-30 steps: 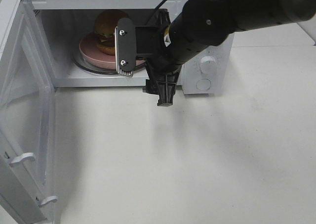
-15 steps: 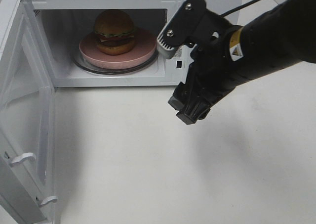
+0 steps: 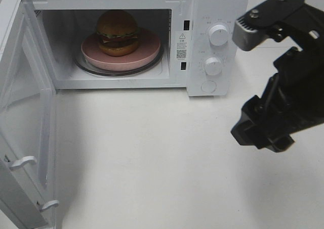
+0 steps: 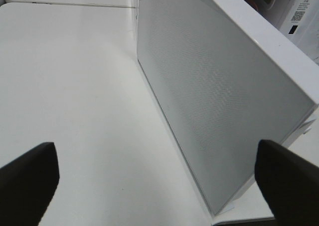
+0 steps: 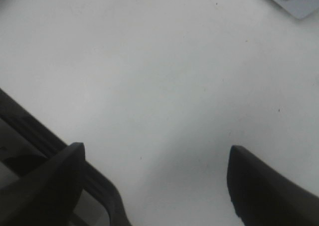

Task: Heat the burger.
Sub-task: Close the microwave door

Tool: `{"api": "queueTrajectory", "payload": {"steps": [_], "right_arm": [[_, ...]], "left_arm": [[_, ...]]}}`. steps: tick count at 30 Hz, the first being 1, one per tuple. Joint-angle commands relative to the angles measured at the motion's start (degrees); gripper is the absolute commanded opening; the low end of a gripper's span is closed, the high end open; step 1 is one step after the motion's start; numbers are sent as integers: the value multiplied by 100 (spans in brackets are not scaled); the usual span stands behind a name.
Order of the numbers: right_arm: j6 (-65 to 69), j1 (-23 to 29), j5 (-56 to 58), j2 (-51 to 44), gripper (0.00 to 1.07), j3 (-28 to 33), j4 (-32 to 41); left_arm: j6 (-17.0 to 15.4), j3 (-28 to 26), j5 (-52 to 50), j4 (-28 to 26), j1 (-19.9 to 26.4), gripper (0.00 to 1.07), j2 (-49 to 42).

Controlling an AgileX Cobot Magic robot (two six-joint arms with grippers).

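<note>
Microwave (image 3: 217, 6) stands at the back of the counter (image 3: 152, 158), its door (image 3: 23, 118) swung wide open on the left side of the high view

Burger (image 3: 117, 32) is inside the cavity, upright, on a pink plate (image 3: 149, 51); the plate rests on the glass turntable (image 3: 86, 66). Bun, lettuce and patty are all in plain sight, nothing touching them but the plate

Control panel: upper knob (image 3: 218, 35), lower knob (image 3: 212, 66), round button (image 3: 208, 86) beneath

Right end effector (image 3: 262, 137) hangs over bare counter, off to the right of the control panel and forward of it, well apart from the cavity and the burger. Right wrist view: its fingers (image 5: 45, 186) are spread with only counter surface between them, so the end effector (image 5: 157, 161) is open and carries nothing

Left end effector (image 4: 154, 173) does not appear in the high view. Left wrist view: fingers (image 4: 27, 173) sit far apart at either edge of the picture, empty between them, open. Ahead of them is the perforated panel of the open door (image 4: 219, 101), standing on edge over the counter (image 4: 75, 86); no contact with it visible
</note>
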Motion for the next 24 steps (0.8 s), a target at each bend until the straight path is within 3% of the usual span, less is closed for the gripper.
{"api": "queueTrajectory", "payload": {"steps": [1,11,17,22,24], "right_arm": [[126,6,625,-430,76,17,97],[304,6,1524,-1684,76,23,74],[327,-17,1530,-2550,76,435,-34],[327,-665,1593,-3105,76,894,-57],[212,-1261,1604,-3501,76,1083,-57]], "left_arm": [[0,-6,-57,-23,-6,100,-97],[0,-6,-57,-23,-6,100,-97],[0,-6,-57,-23,-6,100,-97],[0,-6,-57,-23,-6,100,-97],[0,-6,-57,-23,-6,100,-97]]}}
